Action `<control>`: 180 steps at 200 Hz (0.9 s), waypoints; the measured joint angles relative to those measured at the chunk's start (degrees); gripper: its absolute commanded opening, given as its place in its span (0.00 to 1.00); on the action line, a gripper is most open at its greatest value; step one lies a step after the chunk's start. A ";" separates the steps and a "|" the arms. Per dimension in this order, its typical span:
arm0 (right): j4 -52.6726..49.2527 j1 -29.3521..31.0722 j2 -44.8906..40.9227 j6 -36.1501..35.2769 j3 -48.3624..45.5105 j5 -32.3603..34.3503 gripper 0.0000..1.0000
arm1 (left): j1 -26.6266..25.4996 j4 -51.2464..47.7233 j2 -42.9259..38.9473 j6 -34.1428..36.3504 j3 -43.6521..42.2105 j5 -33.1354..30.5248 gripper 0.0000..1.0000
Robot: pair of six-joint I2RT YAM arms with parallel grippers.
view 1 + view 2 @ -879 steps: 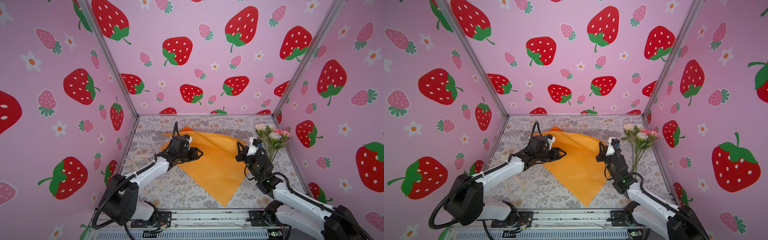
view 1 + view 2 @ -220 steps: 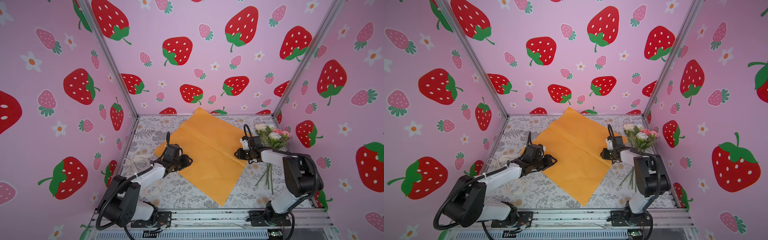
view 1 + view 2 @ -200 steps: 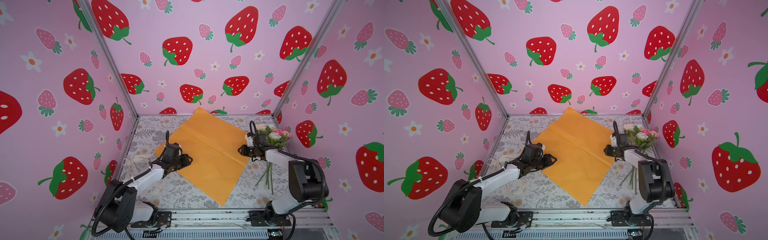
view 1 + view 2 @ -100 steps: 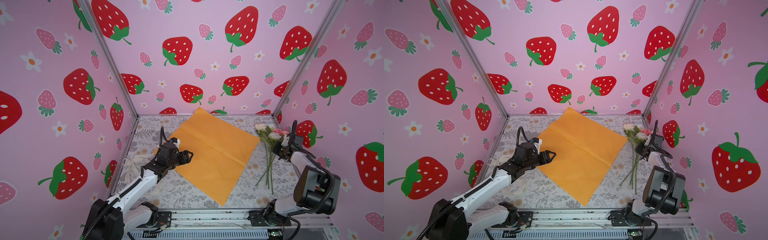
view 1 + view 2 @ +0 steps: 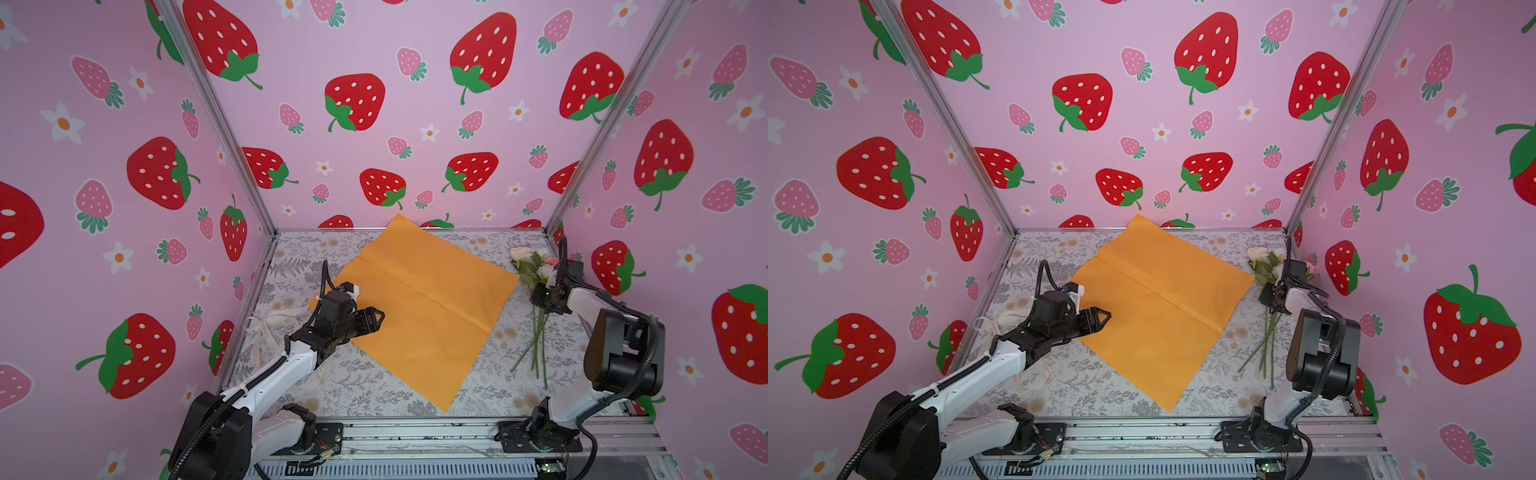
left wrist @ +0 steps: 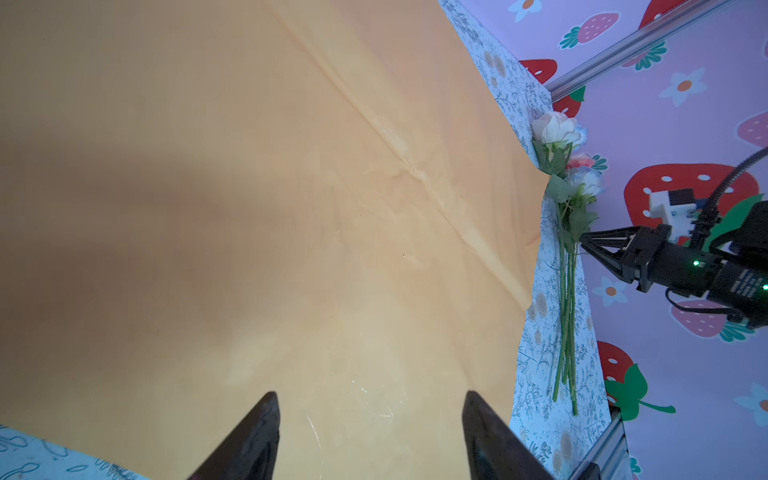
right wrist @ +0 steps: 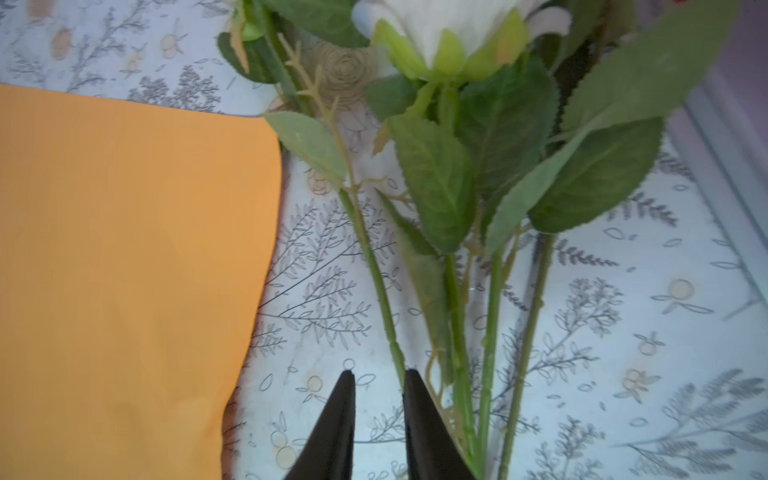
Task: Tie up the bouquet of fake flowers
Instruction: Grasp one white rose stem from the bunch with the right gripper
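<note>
On the floral table (image 5: 365, 386) the orange wrapping paper (image 5: 424, 299) lies flat, fake flowers (image 5: 536, 266) just off its right corner. My left claw (image 6: 370, 395) gapes empty over the paper; my right claw (image 7: 379, 374), barely parted, hangs empty beside the stems (image 7: 374, 266).

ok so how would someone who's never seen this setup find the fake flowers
Find the big orange wrapping paper spread over the middle of the floral-print table. Just off its right corner, near the right wall, the fake flowers lie on the bare table. Only they have white and pink blooms on thin green stems; the cream ribbon lies left of the paper.
</note>
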 measured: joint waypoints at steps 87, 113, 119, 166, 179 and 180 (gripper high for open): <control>-1.60 -0.15 2.84 -2.14 0.13 6.73 0.39 | 0.90 -0.02 0.61 0.09 0.00 0.07 0.71; -1.64 -0.15 4.61 -2.75 0.17 7.39 0.30 | 0.90 -0.02 1.22 0.09 0.02 0.09 0.71; -1.68 -0.15 4.81 -2.91 0.17 7.43 0.26 | 0.90 -0.02 1.44 0.07 0.02 0.09 0.71; -1.90 -0.15 3.96 -3.43 0.20 8.04 0.14 | 1.09 0.00 2.14 0.07 0.02 0.52 0.71; -2.43 -0.15 2.73 -3.56 0.20 8.24 0.14 | 1.11 0.02 2.86 0.07 0.02 0.92 0.71; -2.49 -0.15 2.60 -3.52 0.20 8.24 0.14 | 1.11 0.02 2.86 0.07 0.02 0.92 0.71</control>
